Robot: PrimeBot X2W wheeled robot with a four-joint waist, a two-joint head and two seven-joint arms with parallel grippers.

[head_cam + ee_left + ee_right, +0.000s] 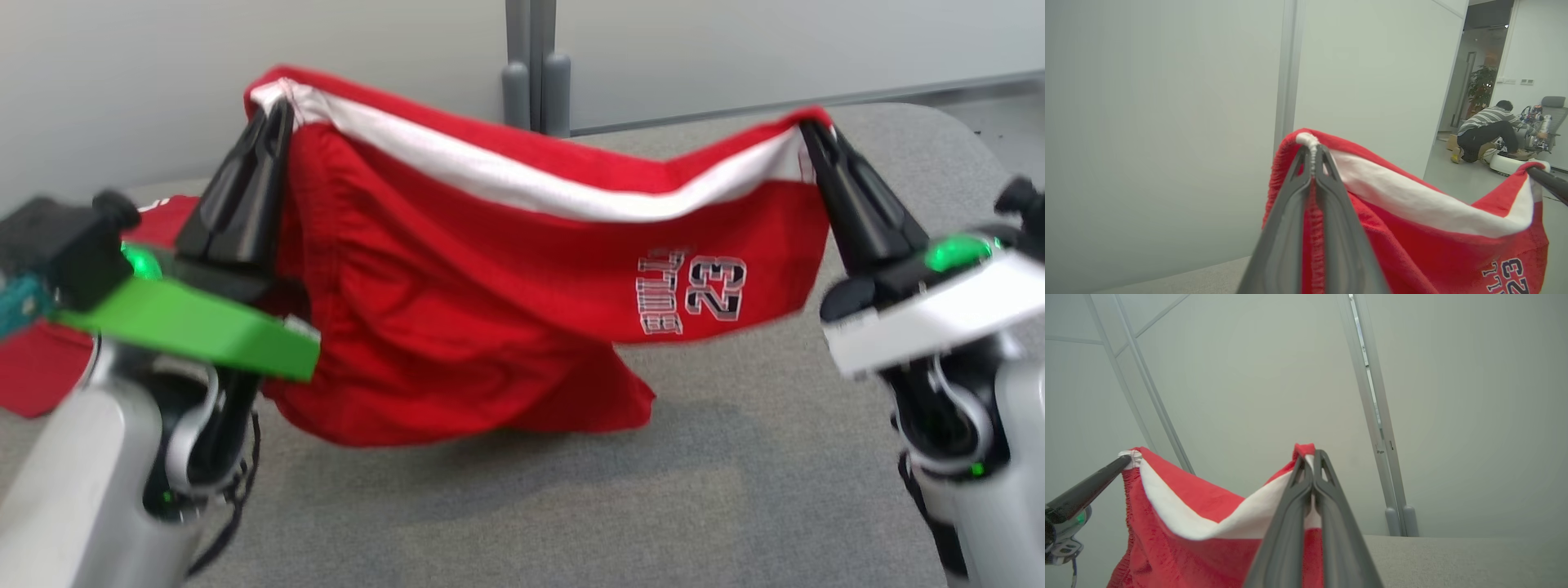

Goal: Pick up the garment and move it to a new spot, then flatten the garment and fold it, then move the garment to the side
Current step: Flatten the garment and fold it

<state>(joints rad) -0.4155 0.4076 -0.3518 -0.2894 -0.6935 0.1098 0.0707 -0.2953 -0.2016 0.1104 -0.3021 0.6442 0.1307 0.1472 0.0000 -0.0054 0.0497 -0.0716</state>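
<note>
**Near field.** The left arm (73, 482) and the right arm (1004, 474) are rising from the lower corners. The left is carrying a green bracket (196, 327) and the right a white bracket (922, 314). The grey counter (735, 490) is lying beneath and between them.

**Garment.** The red garment (457, 327) is hanging above the middle of the counter, stretched between the two arms. Its white side stripe is facing up and sagging at the centre. A number print (714, 290) is showing on the right side. The lower folds are drooping on the left. The head view is blurred there, so it cannot be settled whether they are touching the counter.

**Jaws.** The left jaws are pressing fully together on the left corner of the waistband, with cloth pinched between the tips. The right jaws are clamping the leg hem in the same manner.

**Far field.** A second red item (33, 384) is lying on the counter at the left, partly behind the left arm. A grey post (535, 73) is standing against the pale wall beyond the far edge. Farther off to the right, a person (1484, 130) is crouching near a potted plant (1481, 85) and a grey chair (1553, 108).
</note>
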